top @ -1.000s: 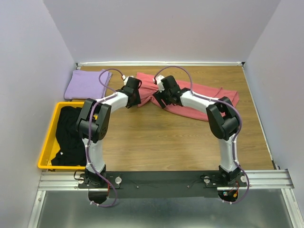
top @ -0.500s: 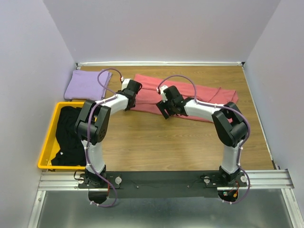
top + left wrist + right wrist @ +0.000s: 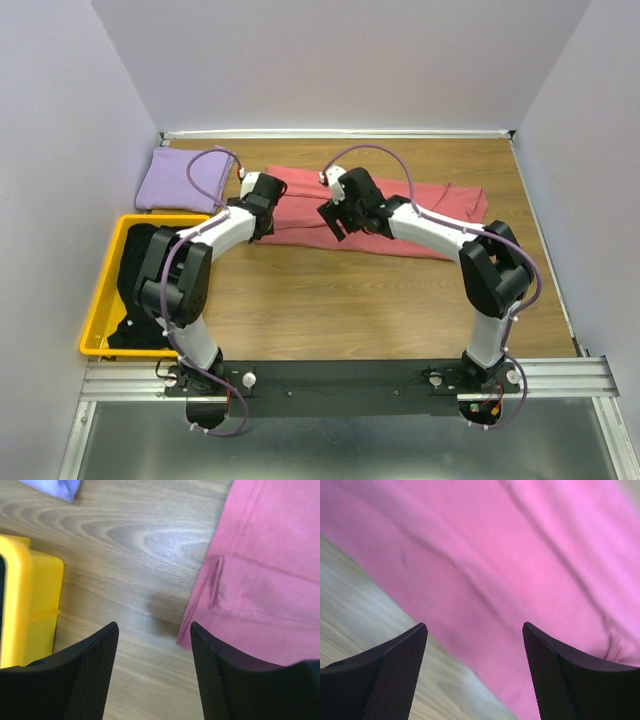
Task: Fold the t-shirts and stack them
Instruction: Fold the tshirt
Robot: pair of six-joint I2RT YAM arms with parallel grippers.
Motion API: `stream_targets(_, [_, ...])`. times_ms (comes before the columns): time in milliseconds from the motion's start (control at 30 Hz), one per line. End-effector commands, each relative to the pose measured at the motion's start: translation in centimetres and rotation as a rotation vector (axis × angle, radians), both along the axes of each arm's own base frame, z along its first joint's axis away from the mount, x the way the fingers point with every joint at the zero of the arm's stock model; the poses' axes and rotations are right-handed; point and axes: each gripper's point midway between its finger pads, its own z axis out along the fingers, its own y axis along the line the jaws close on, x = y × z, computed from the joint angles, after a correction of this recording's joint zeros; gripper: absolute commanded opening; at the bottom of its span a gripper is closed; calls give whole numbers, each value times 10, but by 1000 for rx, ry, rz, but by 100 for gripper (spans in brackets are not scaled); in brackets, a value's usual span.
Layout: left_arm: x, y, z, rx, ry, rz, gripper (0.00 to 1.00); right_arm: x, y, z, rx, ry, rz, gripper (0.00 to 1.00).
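Jaws of the left end effector (image 3: 152,630) and right end effector (image 3: 475,630) are held apart, empty, above the left half of the pink shirt (image 3: 445,200) spread on the tabletop (image 3: 330,290); black shirts (image 3: 140,265) are piled in the bin (image 3: 97,300).

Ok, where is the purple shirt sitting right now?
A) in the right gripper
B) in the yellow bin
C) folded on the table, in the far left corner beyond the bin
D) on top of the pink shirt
C: the lavender shirt lies folded on the table in the far left corner, beyond the yellow bin and apart from the pink shirt.
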Motion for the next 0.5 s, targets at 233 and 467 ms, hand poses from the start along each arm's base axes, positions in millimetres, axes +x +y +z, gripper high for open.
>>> stream_targets(233, [2, -47, 46, -324, -166, -58, 65, 43, 49, -2, 16, -49, 131, 84])
stream_targets(467, [0, -72, 15, -426, -107, -111, 45, 46, 66, -23, 30, -11, 184, 84])
